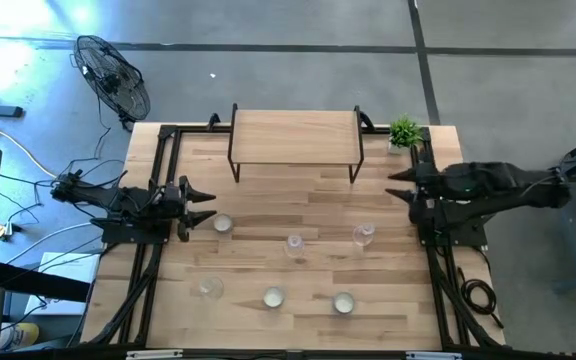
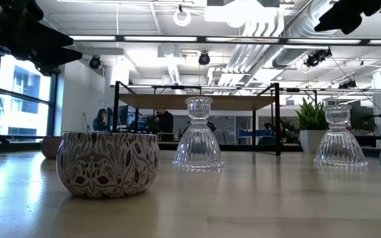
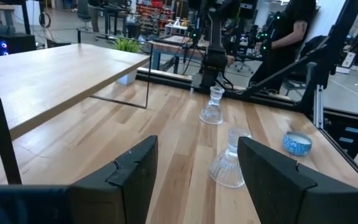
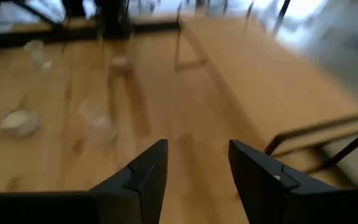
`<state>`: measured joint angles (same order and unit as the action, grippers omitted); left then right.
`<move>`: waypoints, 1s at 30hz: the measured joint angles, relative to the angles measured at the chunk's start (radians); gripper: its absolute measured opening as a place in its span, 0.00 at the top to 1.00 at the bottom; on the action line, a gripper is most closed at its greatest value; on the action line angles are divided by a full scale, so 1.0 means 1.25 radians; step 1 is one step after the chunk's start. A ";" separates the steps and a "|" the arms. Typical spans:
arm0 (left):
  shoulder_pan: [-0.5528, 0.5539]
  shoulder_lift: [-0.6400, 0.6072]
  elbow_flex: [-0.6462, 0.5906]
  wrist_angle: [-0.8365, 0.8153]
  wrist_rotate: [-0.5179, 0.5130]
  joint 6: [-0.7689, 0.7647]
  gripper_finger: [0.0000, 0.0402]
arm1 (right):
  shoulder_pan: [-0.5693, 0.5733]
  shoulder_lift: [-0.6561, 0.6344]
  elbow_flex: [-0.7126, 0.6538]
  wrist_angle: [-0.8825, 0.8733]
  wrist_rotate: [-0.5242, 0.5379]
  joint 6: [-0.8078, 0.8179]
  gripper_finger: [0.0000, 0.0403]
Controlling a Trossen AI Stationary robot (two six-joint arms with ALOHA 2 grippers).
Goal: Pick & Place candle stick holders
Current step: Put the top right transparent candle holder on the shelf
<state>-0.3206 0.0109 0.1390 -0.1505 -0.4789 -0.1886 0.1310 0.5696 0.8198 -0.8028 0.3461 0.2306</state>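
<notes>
Six candle stick holders stand on the wooden table (image 1: 298, 200). The clear glass stemmed ones are at the centre (image 1: 294, 245), centre right (image 1: 364, 235) and front left (image 1: 209, 288). Round tealight cups sit at the left (image 1: 222, 224) and along the front (image 1: 273, 297), (image 1: 343, 302). My left gripper (image 1: 208, 202) hovers open and empty just behind the left tealight cup. Its wrist view looks past the open gripper (image 3: 196, 155) at two glass holders (image 3: 229, 163), (image 3: 214, 107) and a blue cup (image 3: 298, 144). At the table's right side my right gripper (image 1: 392, 184) is open and holds nothing.
A wooden shelf riser on black legs (image 1: 295, 137) stands at the back centre, with a small green plant (image 1: 403, 131) by its right end. Black frame rails (image 1: 158, 170) run along both table sides. A person (image 3: 297, 25) stands in the room beyond.
</notes>
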 joint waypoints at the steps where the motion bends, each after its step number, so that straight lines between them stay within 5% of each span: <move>1: 0.000 0.000 0.000 0.000 -0.001 0.000 0.46 | 0.000 0.025 0.008 -0.018 -0.018 0.027 0.59; 19: 0.000 0.000 0.000 -0.026 -0.028 0.041 0.46 | 0.000 0.380 0.014 -0.087 -0.303 0.442 0.59; 30: 0.000 0.000 -0.001 -0.031 -0.026 0.042 0.46 | -0.006 0.492 0.013 -0.084 -0.321 0.591 0.59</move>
<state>-0.3210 0.0109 0.1379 -0.1898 -0.5110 -0.1356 0.1238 1.1844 0.8364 -0.9081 -0.0551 0.9688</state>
